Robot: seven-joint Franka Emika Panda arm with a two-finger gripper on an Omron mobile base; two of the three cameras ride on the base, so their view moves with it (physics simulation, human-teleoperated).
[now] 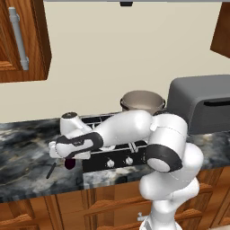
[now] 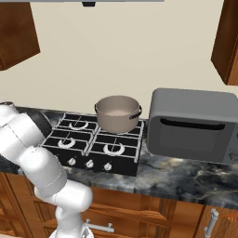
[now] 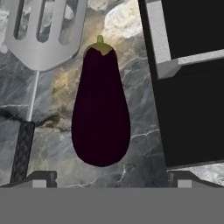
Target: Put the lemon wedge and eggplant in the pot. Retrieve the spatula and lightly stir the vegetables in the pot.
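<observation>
A dark purple eggplant (image 3: 100,109) with a green stem lies on the marble counter, directly ahead of my open gripper (image 3: 112,179), whose two fingertips stand wide on either side of its rounded end without touching it. In the left base view the gripper (image 1: 68,157) hangs just above the eggplant (image 1: 70,164), left of the stove. The spatula (image 3: 43,33) lies beside the eggplant, its perforated grey head far and its dark handle (image 1: 50,170) near. The taupe pot (image 1: 143,101) (image 2: 118,113) stands on the stove's back right burner. The lemon wedge is out of view.
The black stove (image 2: 93,142) borders the eggplant closely, its edge (image 3: 188,87) along one side of the hand view. A grey microwave (image 2: 193,123) sits right of the stove. Wooden wall cabinets (image 1: 20,38) hang above the counter at left.
</observation>
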